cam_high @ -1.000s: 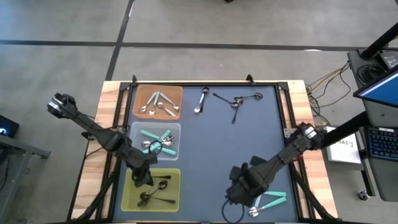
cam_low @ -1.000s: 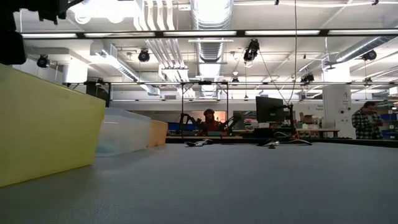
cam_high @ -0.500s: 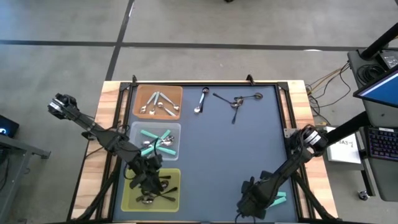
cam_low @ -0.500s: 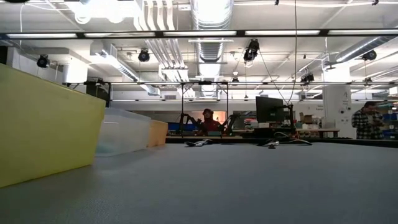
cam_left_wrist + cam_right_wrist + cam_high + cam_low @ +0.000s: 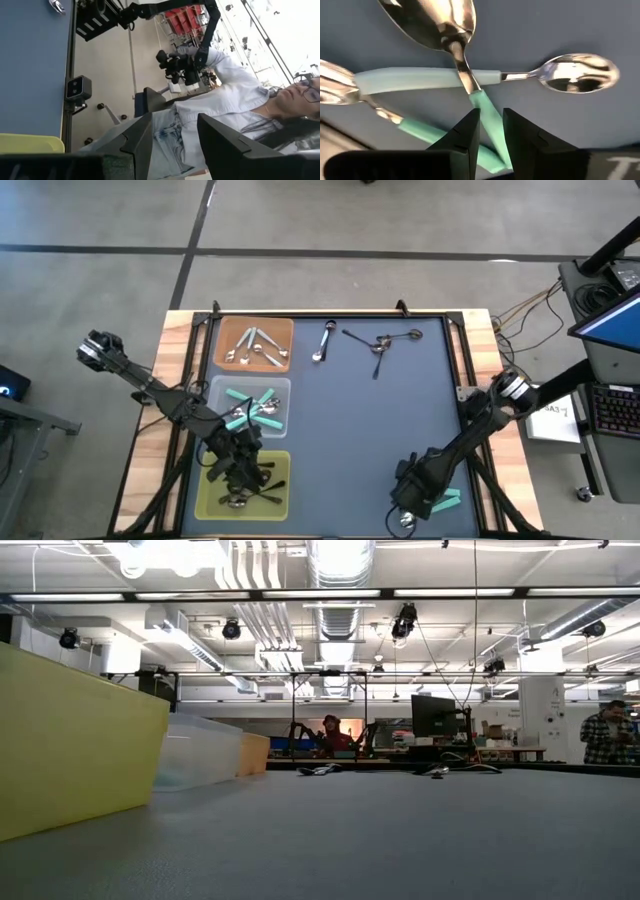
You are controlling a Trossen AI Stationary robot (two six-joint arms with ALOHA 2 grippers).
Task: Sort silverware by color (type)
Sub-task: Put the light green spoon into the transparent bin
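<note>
- Since a second ago the right gripper (image 5: 415, 502) has slid from the middle of the near edge down onto the teal-handled spoons (image 5: 485, 107) at the table's near right corner, while the left gripper (image 5: 240, 470) has risen from the rim of the yellow-green tray (image 5: 212, 502) to sit over the dark spoons (image 5: 262, 493) inside it.
- Those teal spoons lie crossed in a small pile, one handle between the right fingers (image 5: 465, 135), which stand narrowly apart on either side of it; whether they already pinch it I cannot tell.
- Each spoon looks light, stiff and slick (polished bowl, smooth coated handle), so the flat handle near its middle is likely the better hold; the rounded bowl would probably slip.
- Crossed handles may drag a neighbour along.
- Left fingers (image 5: 142, 142) stand apart with nothing between them.
- More teal spoons lie in the clear tray (image 5: 283, 388), silver spoons (image 5: 255, 348) in the orange tray (image 5: 228, 330).
- Unsorted spoons (image 5: 380, 342) remain at the far edge.
</note>
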